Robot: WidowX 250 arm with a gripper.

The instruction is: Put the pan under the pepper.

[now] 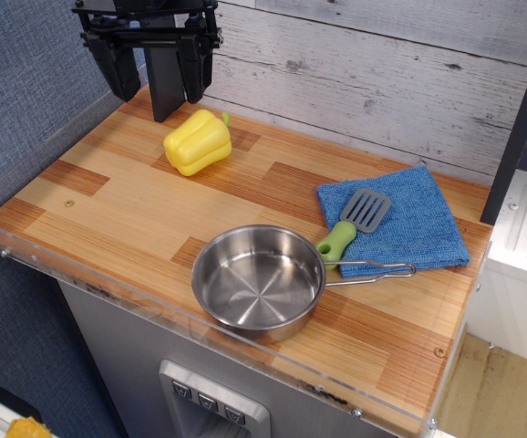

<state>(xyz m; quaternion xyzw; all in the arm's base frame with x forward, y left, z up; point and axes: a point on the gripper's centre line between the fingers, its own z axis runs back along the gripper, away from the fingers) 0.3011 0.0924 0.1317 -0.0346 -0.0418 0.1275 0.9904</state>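
The stainless-steel pan (pixel 258 279) sits empty near the front edge of the wooden table, its wire-loop handle (pixel 373 271) pointing right. The yellow pepper (pixel 197 140) lies on its side at the back left, green stem toward the wall. My gripper (pixel 153 84) hangs above the back left corner, up and to the left of the pepper, not touching it. Its two dark fingers (pixel 118 68) stand apart, open and empty.
A blue cloth (pixel 408 228) lies at the right, with a grey spatula (pixel 364 211) with green handle resting on it, its handle end close to the pan rim. A clear acrylic lip (pixel 108 283) runs along the table's front edge. A plank wall stands behind.
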